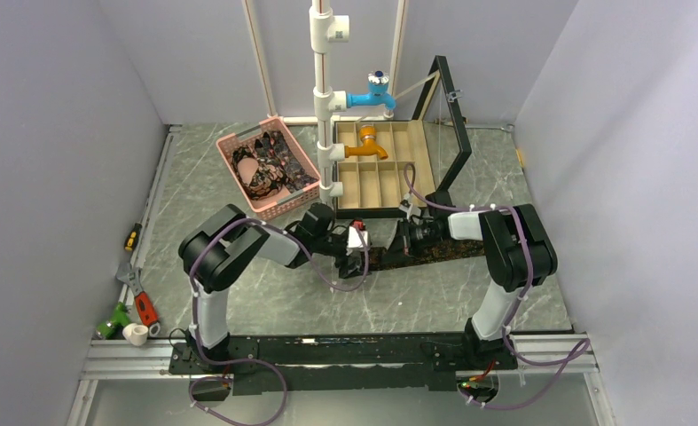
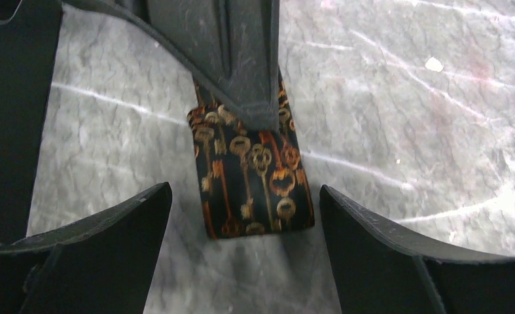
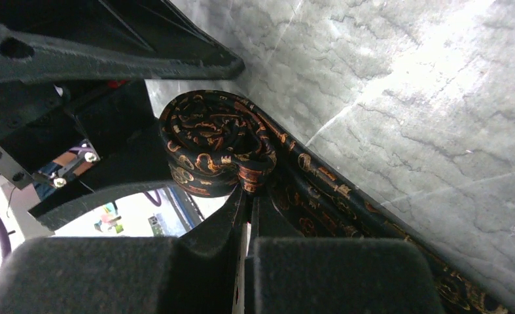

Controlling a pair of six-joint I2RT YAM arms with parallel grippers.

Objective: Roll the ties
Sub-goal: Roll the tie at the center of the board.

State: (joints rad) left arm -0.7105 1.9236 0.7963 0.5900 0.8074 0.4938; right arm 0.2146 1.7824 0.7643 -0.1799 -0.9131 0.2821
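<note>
The dark cloth tie (image 3: 215, 140) with little orange shapes lies mid-table on the smooth grey marbled table (image 1: 265, 302), one end curled into a round roll. The right gripper (image 3: 248, 190) has its fingers pressed together, pinching the tie just beside the roll. The left gripper (image 2: 245, 191) has its fingers spread wide on either side of the roll.

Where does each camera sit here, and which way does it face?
Top external: above and behind the robot, looking down on the table; left arm and right arm show whole.
Left wrist: looks down at the rolled tie; the open left gripper flanks it.
Right wrist: looks low along the table; the right gripper is shut on the tie just beside the roll.
Shared: both wrist views show that roll.
</note>
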